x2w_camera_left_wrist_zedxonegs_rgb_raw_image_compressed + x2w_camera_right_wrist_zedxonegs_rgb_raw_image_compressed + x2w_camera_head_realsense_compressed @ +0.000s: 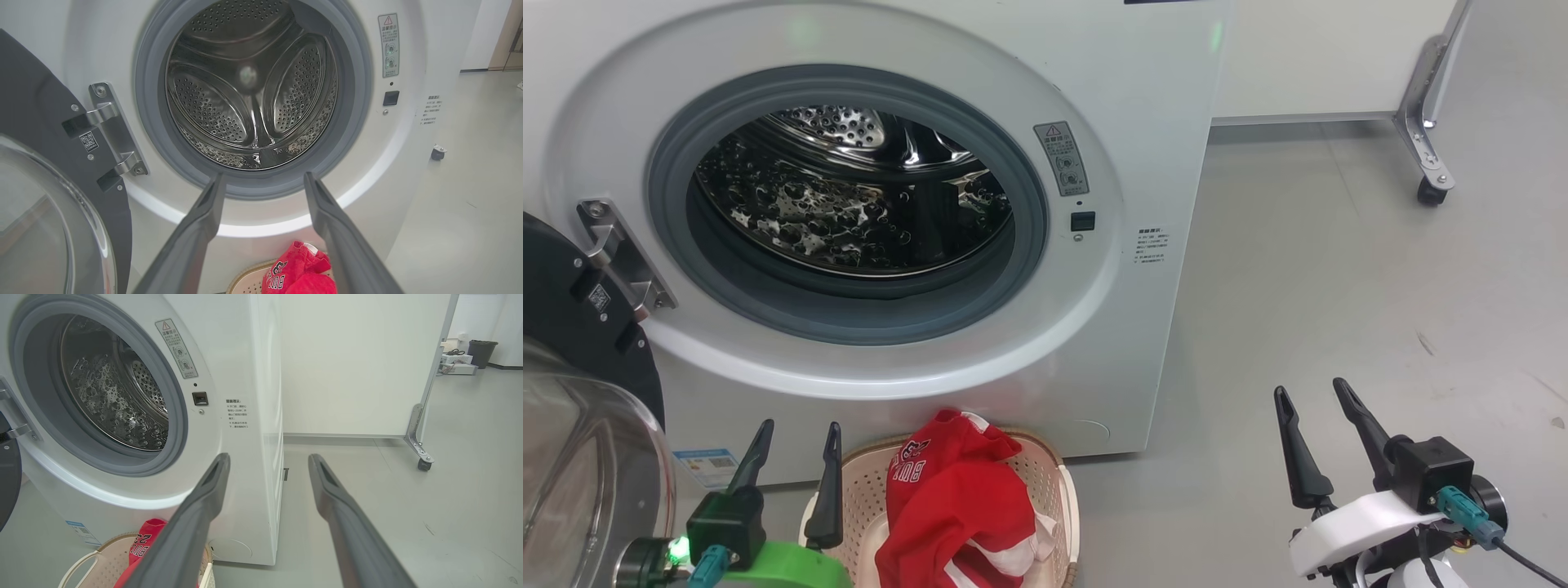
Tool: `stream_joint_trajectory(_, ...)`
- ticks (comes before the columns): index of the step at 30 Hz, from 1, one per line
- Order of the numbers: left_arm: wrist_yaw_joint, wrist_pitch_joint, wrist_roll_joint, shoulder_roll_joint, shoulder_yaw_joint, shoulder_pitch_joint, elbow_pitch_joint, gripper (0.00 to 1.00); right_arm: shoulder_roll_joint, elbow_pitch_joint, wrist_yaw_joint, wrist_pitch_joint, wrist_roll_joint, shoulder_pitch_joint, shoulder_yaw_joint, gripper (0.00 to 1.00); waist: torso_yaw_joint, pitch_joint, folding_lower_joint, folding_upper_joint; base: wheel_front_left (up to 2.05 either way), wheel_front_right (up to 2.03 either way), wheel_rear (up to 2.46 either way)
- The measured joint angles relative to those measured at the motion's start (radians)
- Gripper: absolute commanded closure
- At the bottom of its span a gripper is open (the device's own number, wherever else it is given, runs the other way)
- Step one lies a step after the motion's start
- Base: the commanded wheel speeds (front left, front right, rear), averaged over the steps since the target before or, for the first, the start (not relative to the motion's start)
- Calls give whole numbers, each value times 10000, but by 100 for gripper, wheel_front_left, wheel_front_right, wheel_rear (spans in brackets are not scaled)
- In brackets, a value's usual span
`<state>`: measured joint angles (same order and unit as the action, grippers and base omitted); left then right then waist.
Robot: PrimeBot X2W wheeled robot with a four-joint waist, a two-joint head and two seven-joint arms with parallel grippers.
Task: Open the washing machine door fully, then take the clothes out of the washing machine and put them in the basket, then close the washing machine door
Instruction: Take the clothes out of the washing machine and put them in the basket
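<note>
Left gripper [799, 429] and right gripper [1311, 390] hover nearest, jaws spread, holding nothing. Clothes [956, 498] lie in the basket [1060, 482], set just below the washing machine [1160, 122] mouth for a short drop. Drum [849, 204] looks empty; washing machine door [564, 310] stands swung left, awaiting closing.

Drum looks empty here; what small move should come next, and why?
Probably move the left gripper toward the open washing machine door to begin pushing it shut: the drum looks empty, the clothes lie in the basket, and that gripper is open and empty.
</note>
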<state>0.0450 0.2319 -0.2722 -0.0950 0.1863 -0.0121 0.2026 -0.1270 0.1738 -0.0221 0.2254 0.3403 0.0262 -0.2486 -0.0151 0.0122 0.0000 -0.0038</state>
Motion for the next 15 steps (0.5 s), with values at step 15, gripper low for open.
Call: stream_joint_trajectory(15,132,-303,188,-153,2,-423,-792,0,-10,-244,-75,-90,21,118,4,0,-46,1,0,0,0,0,0)
